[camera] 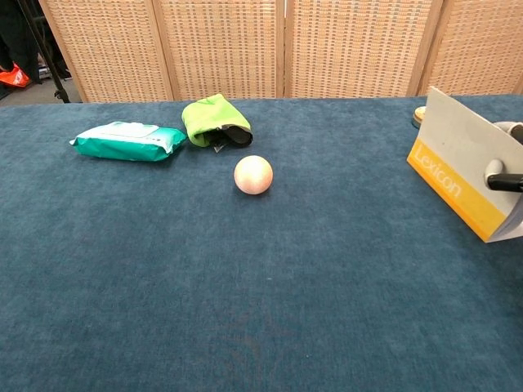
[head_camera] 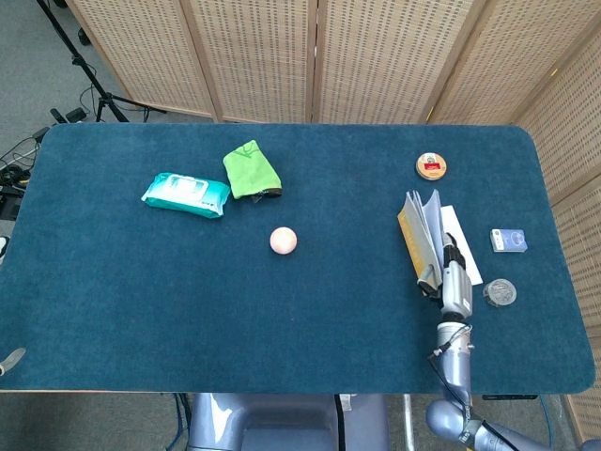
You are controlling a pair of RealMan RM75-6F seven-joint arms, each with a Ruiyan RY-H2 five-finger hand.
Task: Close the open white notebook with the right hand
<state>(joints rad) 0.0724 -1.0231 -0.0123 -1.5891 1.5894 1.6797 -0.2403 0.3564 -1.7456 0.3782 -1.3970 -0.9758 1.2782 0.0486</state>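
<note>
Toward the desk's (head_camera: 113, 282) left end lie a wipes pack (head_camera: 186, 194) and a green cloth (head_camera: 252, 170), with a pink ball (head_camera: 283, 241) nearer centre. Near the right edge the notebook (head_camera: 422, 235) stands half-raised, its cover gripped by the right hand (head_camera: 452, 280). Beyond sit a round tin (head_camera: 431, 166), a blue box (head_camera: 508, 241) and a clear round tub of small metal things.

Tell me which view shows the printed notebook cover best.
Chest view: the notebook cover faces the camera, its yellow "Lexicon" band readable. Head view shows the notebook nearly edge-on, pages fanned, the right robot hand holding it.
</note>
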